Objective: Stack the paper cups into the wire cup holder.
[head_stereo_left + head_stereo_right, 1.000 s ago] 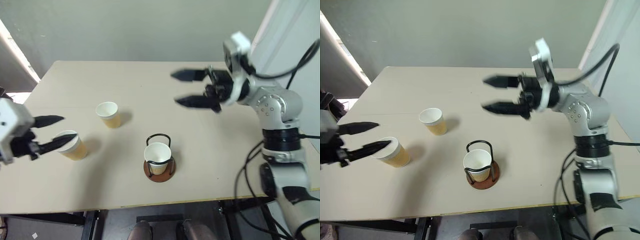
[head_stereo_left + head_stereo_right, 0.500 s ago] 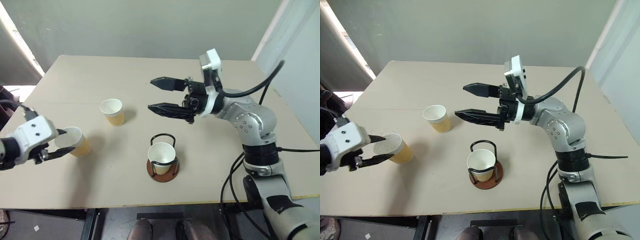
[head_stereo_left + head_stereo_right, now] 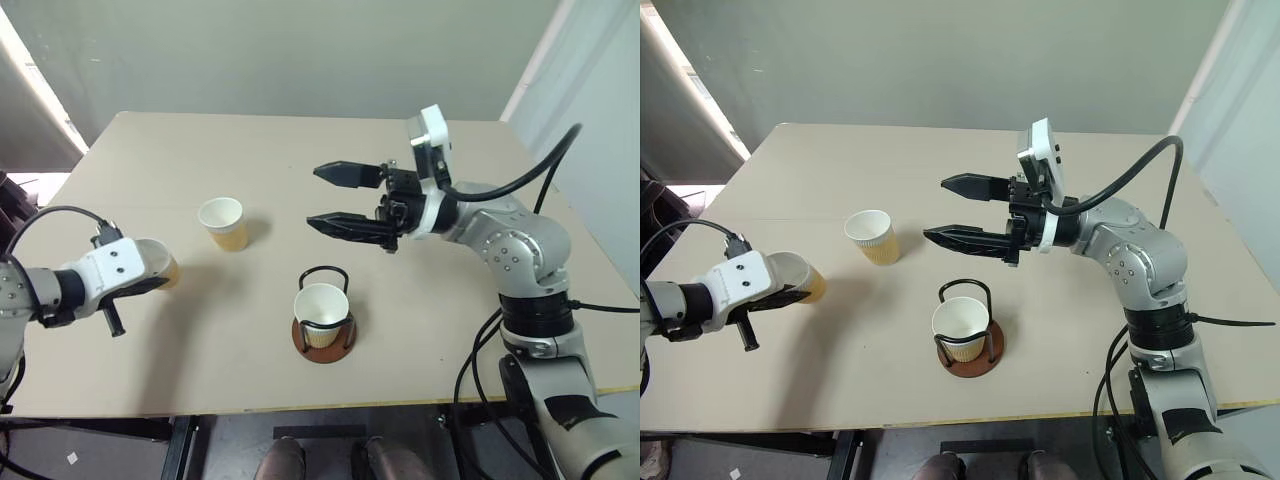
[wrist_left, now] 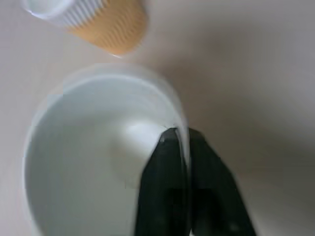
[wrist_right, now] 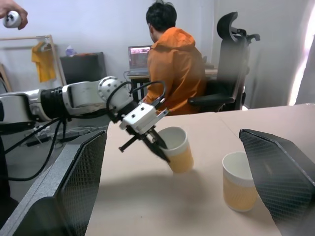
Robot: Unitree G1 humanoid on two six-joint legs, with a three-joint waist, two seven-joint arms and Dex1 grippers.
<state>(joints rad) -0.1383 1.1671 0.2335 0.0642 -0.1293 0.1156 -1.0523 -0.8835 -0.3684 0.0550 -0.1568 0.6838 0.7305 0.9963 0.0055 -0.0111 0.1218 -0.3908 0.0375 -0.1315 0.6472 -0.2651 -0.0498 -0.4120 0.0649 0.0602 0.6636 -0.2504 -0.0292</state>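
Note:
My left gripper (image 3: 152,280) is shut on the rim of a tan paper cup (image 3: 168,270) at the table's left side. The left wrist view shows one finger (image 4: 162,187) inside the white cup (image 4: 93,152) and one outside its wall. The held cup leans slightly; whether it is off the table I cannot tell. A second paper cup (image 3: 222,222) stands upright a little farther back. A third cup (image 3: 321,312) sits inside the wire cup holder (image 3: 322,347) at the table's middle front. My right gripper (image 3: 312,196) hovers open above the table behind the holder, pointing left, with nothing in it.
The beige table (image 3: 430,330) has its front edge just below the holder. In the right wrist view a person in an orange top (image 5: 176,69) sits at a desk beyond the table, beside a black office chair (image 5: 231,59).
My left gripper has come down and forward and has shut on the rim of the nearest cup. The right gripper stays open, hardly moved. The camera shifted after the earliest frames.

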